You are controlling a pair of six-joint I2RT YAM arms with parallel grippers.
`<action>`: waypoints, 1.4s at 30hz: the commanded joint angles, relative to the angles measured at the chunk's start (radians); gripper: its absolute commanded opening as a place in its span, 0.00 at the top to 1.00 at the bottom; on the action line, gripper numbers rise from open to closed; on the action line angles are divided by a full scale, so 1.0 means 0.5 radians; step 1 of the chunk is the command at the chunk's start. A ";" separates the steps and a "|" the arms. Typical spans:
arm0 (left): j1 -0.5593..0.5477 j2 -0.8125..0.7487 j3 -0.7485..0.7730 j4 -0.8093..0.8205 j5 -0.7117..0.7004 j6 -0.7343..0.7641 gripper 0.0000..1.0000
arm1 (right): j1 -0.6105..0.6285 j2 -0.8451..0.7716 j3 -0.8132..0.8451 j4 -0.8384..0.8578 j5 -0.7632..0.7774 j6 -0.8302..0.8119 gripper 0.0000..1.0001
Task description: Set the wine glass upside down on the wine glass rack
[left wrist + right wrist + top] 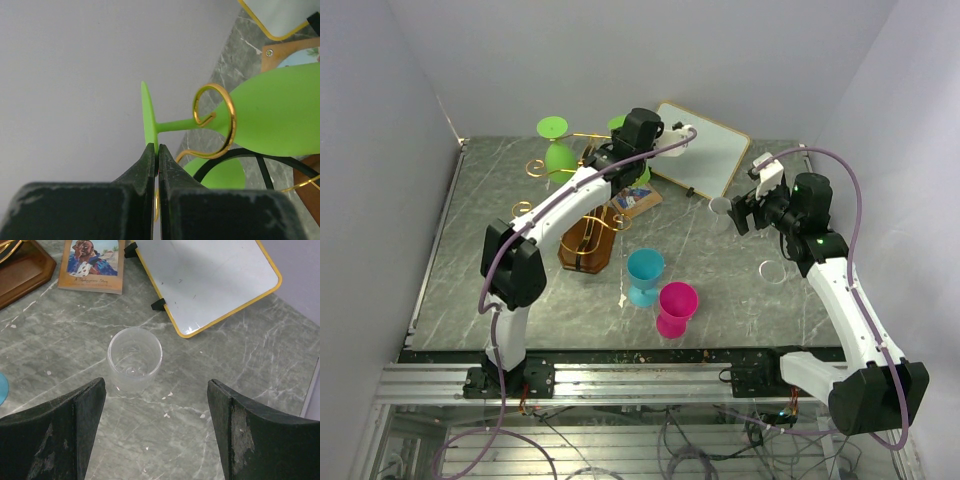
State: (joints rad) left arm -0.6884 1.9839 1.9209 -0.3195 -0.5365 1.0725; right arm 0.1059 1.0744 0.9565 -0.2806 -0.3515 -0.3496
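The left hand [157, 150] grips the green wine glass [280, 115] by its thin foot rim (light, slippery plastic, I judge).

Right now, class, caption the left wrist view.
Left gripper pinching the green wine glass by its foot, stem inside the rack's gold scroll.

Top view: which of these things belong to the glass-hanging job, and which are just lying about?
Part of the job:
gold wine glass rack
green wine glass, its foot pinched by the left fingers
second green glass, on the rack
blue glass, pink glass, clear glass, probably waiting their turn

Just lying about:
white board
picture book
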 commanded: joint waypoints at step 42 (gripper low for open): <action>-0.102 -0.039 0.122 -0.162 0.248 -0.311 0.93 | -0.129 0.014 -0.029 0.055 -0.062 -0.007 0.18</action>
State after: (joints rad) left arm -0.7341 1.9797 1.9408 -0.4519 -0.4427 0.9417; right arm 0.0505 1.0763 0.9543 -0.2779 -0.3740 -0.3492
